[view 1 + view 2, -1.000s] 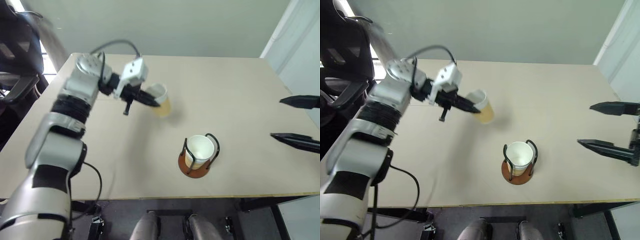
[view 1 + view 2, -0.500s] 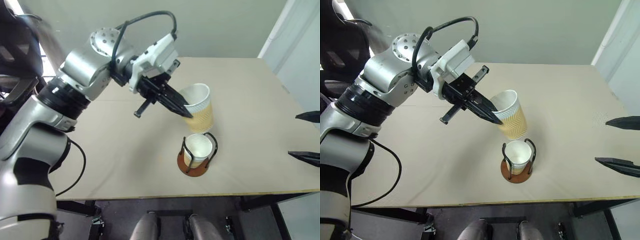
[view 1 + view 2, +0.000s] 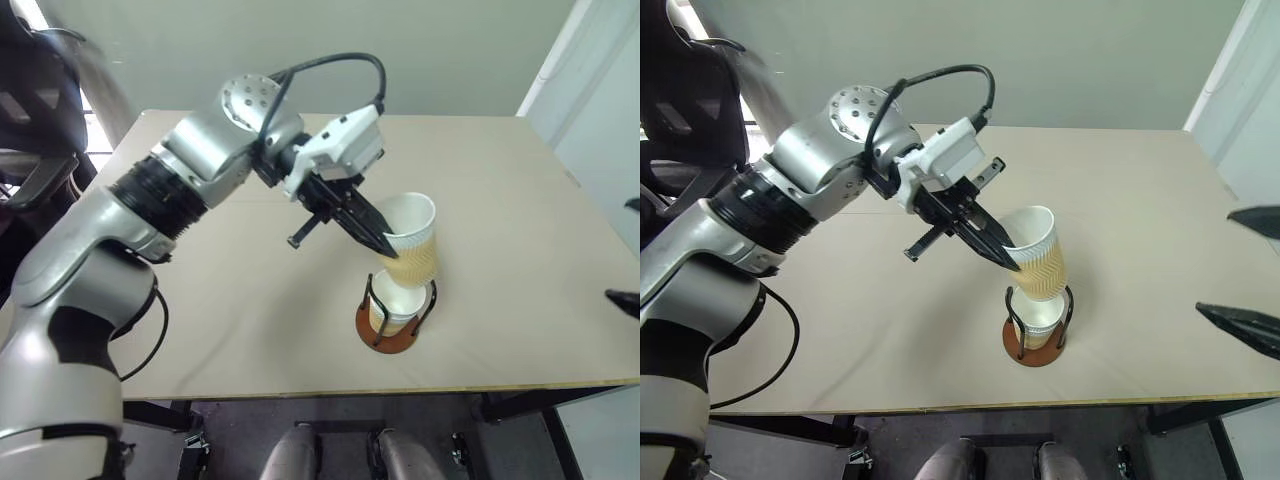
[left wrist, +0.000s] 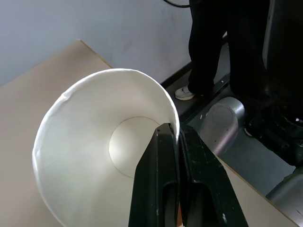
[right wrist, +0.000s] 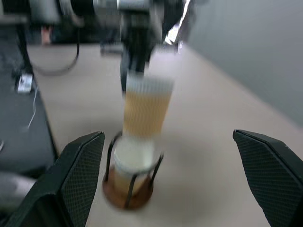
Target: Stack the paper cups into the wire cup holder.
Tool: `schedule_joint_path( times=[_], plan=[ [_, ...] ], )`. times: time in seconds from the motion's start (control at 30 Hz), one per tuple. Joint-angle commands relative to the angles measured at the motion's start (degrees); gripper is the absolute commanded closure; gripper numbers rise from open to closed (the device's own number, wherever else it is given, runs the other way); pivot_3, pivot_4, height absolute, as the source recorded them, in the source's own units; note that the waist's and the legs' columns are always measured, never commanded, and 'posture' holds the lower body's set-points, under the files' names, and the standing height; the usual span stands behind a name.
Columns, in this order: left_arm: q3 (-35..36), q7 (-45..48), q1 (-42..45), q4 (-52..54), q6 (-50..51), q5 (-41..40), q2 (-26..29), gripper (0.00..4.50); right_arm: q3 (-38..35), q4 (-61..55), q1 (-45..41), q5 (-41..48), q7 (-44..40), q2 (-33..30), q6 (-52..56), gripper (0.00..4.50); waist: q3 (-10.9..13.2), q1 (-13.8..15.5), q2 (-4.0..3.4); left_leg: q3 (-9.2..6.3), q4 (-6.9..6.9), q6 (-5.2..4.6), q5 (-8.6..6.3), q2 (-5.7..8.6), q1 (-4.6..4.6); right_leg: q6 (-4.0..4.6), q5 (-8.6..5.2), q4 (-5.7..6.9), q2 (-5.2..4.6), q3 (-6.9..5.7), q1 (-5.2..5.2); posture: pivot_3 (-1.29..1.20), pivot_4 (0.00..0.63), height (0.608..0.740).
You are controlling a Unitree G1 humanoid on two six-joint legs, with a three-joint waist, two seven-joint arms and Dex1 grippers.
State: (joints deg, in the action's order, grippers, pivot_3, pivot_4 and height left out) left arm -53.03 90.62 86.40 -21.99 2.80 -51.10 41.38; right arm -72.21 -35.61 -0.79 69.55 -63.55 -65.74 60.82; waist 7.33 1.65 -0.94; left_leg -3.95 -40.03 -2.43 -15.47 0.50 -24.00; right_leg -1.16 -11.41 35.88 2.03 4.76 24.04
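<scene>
While the left gripper [image 3: 1012, 262] pinches the near rim of one paper cup [image 3: 1036, 256], that cup hangs tilted directly over the wire cup holder [image 3: 1038, 330], mouth up and leaning toward the left. Its tan ribbed wall narrows downward, and its bottom sits at or just inside the mouth of a second cup [image 3: 1039, 322] already seated in the holder; whether the two cups touch cannot be told from the head views. In the left wrist view the jaws are narrow, clamped on the rim: one black finger [image 4: 158, 179] lies inside the white wall of the held cup, the other outside it.

Holder: round reddish-brown base on the table [image 3: 1140, 190], near the front edge, slightly right of centre. Two black wire loops stand upright around the seated cup, whose white rim shows between them beneath the held cup.

Right gripper [image 5: 177, 177]: jaws wide, nothing between them. Its two black fingertips enter at the right edge of the head views, well apart from the holder, over the right end of the table. The right wrist view looks across the table at the holder from that side, with the held cup above the seated one and the left arm behind.

Table surface is plain beige. A person's dark trousers and shoes [image 4: 187, 92] show beyond the table edge in the left wrist view.
</scene>
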Motion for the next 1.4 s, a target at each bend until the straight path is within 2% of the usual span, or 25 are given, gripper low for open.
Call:
schedule_joint_path(
  times=[0.03, 0.43, 0.83, 1.37, 1.4],
  plan=[
    [-0.24, 1.88, 1.87, -0.43, -1.36, -0.28, 0.31, 4.46, -2.53, -0.77, 1.19, 2.06, 3.32, -0.74, 1.04, 0.00, -0.01, -0.04, -0.01, 0.00, 0.00, 0.00, -0.01, 0.00, 0.00, -0.04, 0.01, 0.00, 0.00, 0.00, 0.00, 0.00, 0.150, 0.740],
    [-4.10, 1.88, 2.32, 0.58, -2.00, -0.73, 1.40, 4.46, -1.28, -1.26, 3.06, 3.02, 7.40, -0.41, -0.92, 0.00, -0.01, 0.02, -0.02, 0.00, 0.01, -0.11, -0.19, 0.03, -0.03, -0.34, -0.03, -0.02, -0.04, -0.01, 0.01, 0.00, 0.150, 0.740],
    [-5.22, 1.88, -0.26, -6.33, -3.76, 3.07, -4.23, 4.46, -3.45, -2.79, 6.90, 2.76, 7.56, 1.53, -2.92, 0.00, -0.01, 0.14, -0.02, 0.00, -0.01, -0.15, -0.22, 0.09, -0.03, -0.41, -0.06, -0.01, -0.11, -0.01, -0.02, 0.00, 0.150, 0.740],
    [-6.13, 1.88, 0.00, -6.55, -3.58, 3.39, -4.94, 4.46, -6.74, -3.33, 12.40, 1.69, 6.08, 3.07, -5.69, 0.00, -0.01, 0.16, -0.02, 0.01, -0.01, -0.22, -0.27, 0.14, -0.03, -0.49, -0.12, -0.03, -0.15, -0.01, -0.06, 0.00, 0.150, 0.740],
    [-6.13, 1.88, -0.08, -6.41, -3.37, 3.30, -4.85, 4.28, -6.60, -3.35, 12.72, 1.44, 5.89, 3.16, -6.00, 0.00, -0.01, 0.16, -0.02, 0.01, -0.01, -0.22, -0.27, 0.14, -0.03, -0.49, -0.12, -0.03, -0.15, -0.01, -0.06, 0.00, 0.150, 0.740]
  ],
)
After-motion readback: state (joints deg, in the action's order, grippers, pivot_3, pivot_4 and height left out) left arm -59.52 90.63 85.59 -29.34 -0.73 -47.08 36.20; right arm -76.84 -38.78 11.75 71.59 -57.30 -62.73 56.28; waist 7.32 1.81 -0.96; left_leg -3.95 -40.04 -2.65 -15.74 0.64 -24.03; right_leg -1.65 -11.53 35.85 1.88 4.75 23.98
